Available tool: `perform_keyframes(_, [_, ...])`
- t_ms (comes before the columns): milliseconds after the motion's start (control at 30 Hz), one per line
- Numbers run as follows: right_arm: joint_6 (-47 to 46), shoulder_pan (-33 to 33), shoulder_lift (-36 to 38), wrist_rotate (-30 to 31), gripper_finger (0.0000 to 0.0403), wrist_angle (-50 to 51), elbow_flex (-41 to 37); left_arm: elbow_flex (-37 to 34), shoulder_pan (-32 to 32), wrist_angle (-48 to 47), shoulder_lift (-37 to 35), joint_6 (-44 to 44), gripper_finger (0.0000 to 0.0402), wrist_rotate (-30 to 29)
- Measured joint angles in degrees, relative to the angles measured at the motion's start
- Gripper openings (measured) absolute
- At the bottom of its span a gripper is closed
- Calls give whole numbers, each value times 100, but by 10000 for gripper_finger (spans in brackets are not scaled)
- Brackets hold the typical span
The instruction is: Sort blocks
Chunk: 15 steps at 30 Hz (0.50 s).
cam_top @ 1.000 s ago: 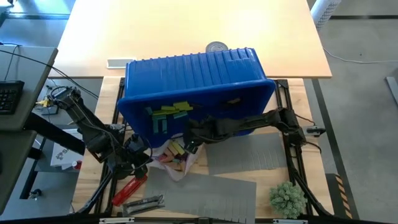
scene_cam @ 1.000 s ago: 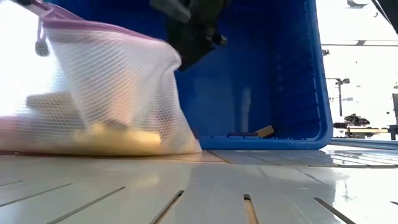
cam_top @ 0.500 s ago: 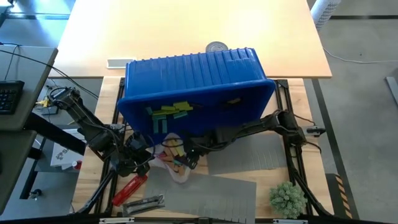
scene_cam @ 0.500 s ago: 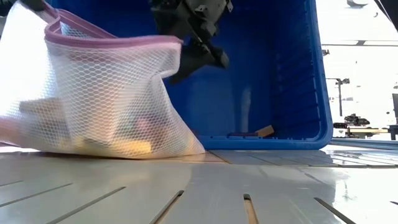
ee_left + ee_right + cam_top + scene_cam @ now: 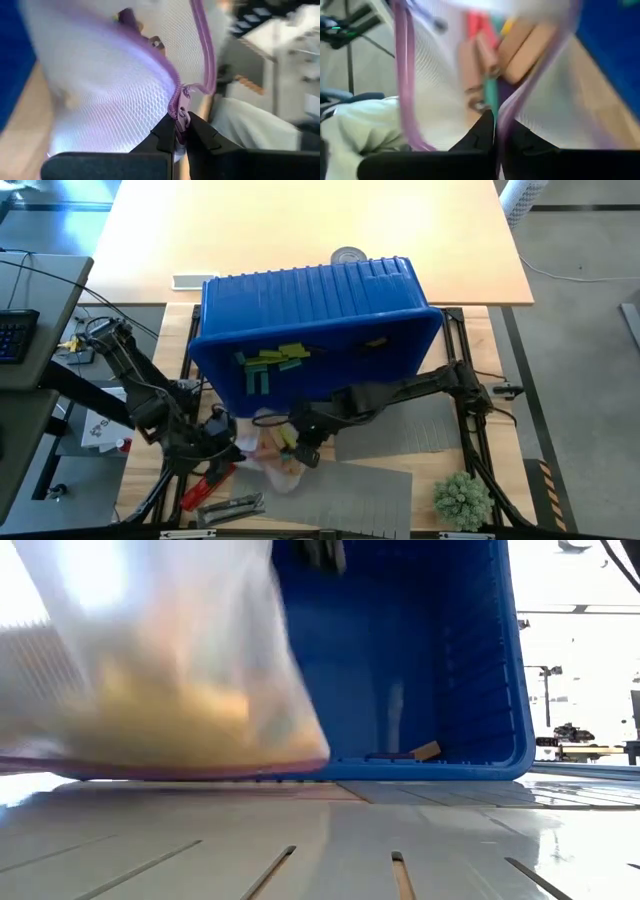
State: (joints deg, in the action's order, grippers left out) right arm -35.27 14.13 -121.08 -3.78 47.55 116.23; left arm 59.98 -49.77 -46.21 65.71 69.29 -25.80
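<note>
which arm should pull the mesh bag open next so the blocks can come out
Probably the right. The left claw is shut on the purple zipper end of the white mesh bag, anchoring it. The right claw is shut on the bag's purple rim, nearer the blue plastic bin, with blocks showing inside.

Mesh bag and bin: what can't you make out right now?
- Blocks inside the mesh bag: low view, motion blur; no count or colours.
- Right tool, shut on the bag's purple edge: right wrist view blurred.
- Blue bin interior: high view, its tilted wall hides part of it.
</note>
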Motion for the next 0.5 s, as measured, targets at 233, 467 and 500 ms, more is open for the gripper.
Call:
perform_keyframes(233, [-14, -358, 55, 1947, 1, 2055, 1073, 153, -97, -962, -2, 288, 1, -710])
perform_keyframes(467, [-177, -328, 44, 1853, 0, 1963, 647, -110, -78, -1049, 0, 670, 0, -709])
perform_keyframes(500, [-177, -292, 44, 1788, 0, 1888, 592, -110, -82, -1041, 0, 665, 0, -701])
